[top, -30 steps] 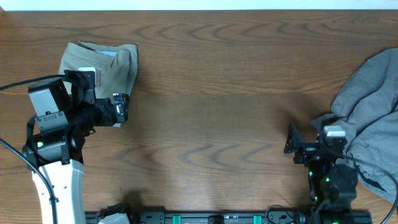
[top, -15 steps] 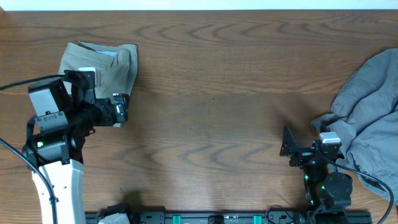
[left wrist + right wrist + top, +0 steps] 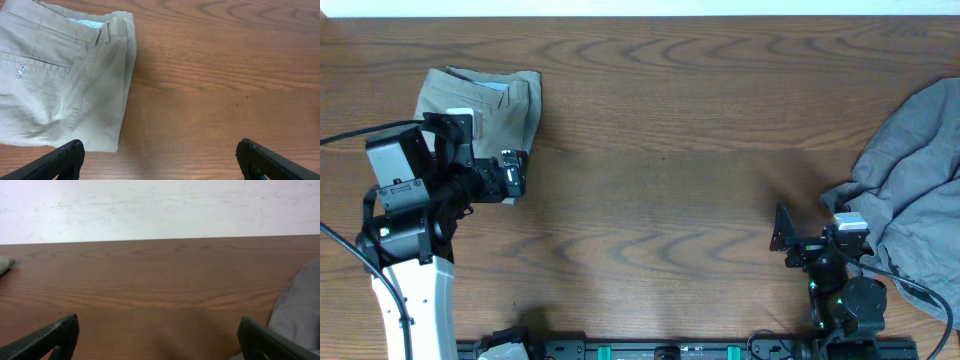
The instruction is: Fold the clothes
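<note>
Both claws are released, their jaws spread wide with nothing between them. The risks therefore lie in what you touch next.

The folded khaki trousers (image 3: 485, 100) lie near the far left corner of the counter (image 3: 660, 150), and they look finished. The left claw (image 3: 160, 150) hangs just beside their near right corner. In the left wrist view one finger (image 3: 65, 160) sits right at the hem. If you swing or drop that arm without first moving it clear toward the middle of the counter, that finger could catch the hem. That would drag the top layer and open the fold.

The grey garment (image 3: 915, 190) is piled in a crumpled heap against the right edge. The right claw (image 3: 159, 325) sits low near the near edge, just beside the heap and pointed out over bare wood. If you pinch into the heap blind, you will likely take several layers at once. The garment would then come up as a lump instead of spreading flat.

I cannot tell whether part of the garment hangs over the right edge. If it does, a pull along that edge, not toward the middle of the counter, could let its weight slide it off.

Keep the cloth away from the left corner as you spread it, or it may ride over the trousers.
</note>
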Action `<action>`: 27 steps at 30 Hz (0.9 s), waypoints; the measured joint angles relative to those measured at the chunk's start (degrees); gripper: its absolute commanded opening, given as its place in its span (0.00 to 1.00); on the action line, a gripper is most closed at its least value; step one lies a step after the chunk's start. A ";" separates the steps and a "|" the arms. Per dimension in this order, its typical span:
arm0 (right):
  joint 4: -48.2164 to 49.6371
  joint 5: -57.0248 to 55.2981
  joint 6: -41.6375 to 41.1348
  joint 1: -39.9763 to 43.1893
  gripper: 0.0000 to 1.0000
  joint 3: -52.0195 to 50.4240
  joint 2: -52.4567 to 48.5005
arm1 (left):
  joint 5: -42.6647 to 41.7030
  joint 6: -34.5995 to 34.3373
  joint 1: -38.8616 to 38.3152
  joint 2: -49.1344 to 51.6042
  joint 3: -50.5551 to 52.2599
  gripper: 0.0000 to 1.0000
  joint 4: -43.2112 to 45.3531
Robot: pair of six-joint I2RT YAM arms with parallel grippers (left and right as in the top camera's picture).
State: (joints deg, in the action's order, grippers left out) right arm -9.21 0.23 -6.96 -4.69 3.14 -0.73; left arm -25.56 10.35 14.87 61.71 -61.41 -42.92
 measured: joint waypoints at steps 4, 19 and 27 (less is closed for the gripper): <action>0.00 0.00 0.00 0.00 0.99 0.00 0.00 | 0.00 0.00 0.00 0.00 0.00 0.98 0.00; 0.04 0.00 0.00 0.00 0.99 -0.02 0.02 | 7.15 0.24 -6.25 -18.12 8.59 0.98 7.34; 0.04 0.00 0.00 0.00 0.99 -0.13 0.02 | 7.80 0.20 -10.58 -37.27 30.10 0.98 20.98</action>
State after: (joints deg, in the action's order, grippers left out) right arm -9.17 0.23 -6.96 -4.69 3.01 -0.71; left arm -17.76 10.55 4.29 24.45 -31.31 -21.93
